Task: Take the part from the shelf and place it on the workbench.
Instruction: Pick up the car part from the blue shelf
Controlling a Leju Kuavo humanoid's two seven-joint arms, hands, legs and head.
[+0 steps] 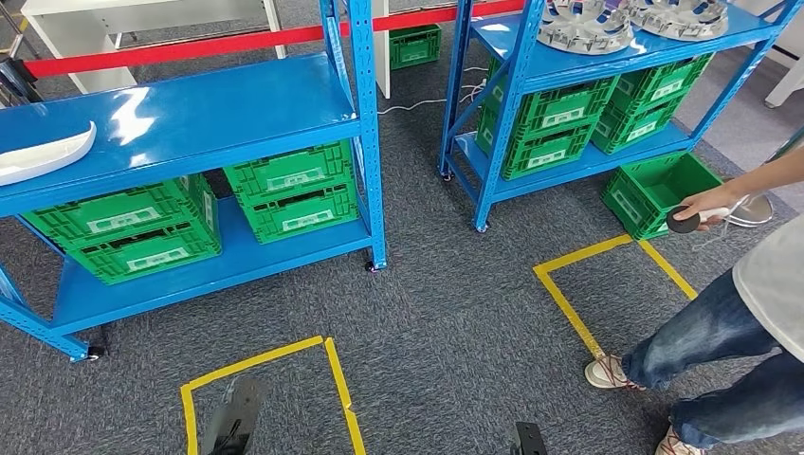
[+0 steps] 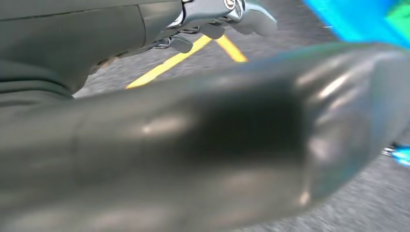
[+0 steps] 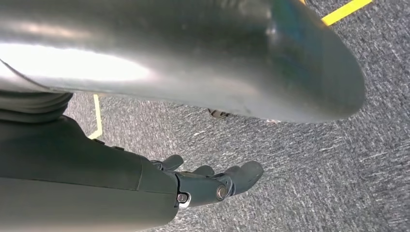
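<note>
A white curved part (image 1: 43, 154) lies on the top deck of the left blue shelf (image 1: 204, 118), near that deck's left end, touched by neither hand. Under that deck, on the lower deck, stand 2 stacks of green crates (image 1: 289, 190), 1 at the left and 1 at the right. A second blue shelf (image 1: 531, 62) stands well apart to the right; its top deck carries silver wheel covers (image 1: 583, 24) and its lower decks hold more green crates. 1 open green crate (image 1: 659, 190) sits on the grey carpet just beside that shelf's right end. Yellow tape (image 1: 332, 365) marks a square outline on the carpet in front of the left shelf, and another taped outline (image 1: 569, 284) lies in front of the right shelf. A red bar (image 1: 190, 47) runs behind the shelves. At the right edge a person in jeans stands near the second outline, the person's hand (image 1: 706, 209) holding a small dark round object. The left hand (image 2: 227, 14) shows in the left wrist view, hanging above the carpet and a yellow tape line with fingers loosely apart and holding nothing. The right hand (image 3: 212, 181) shows in the right wrist view, also over the carpet, its fingers extended and apart, released, with nothing in them.
</note>
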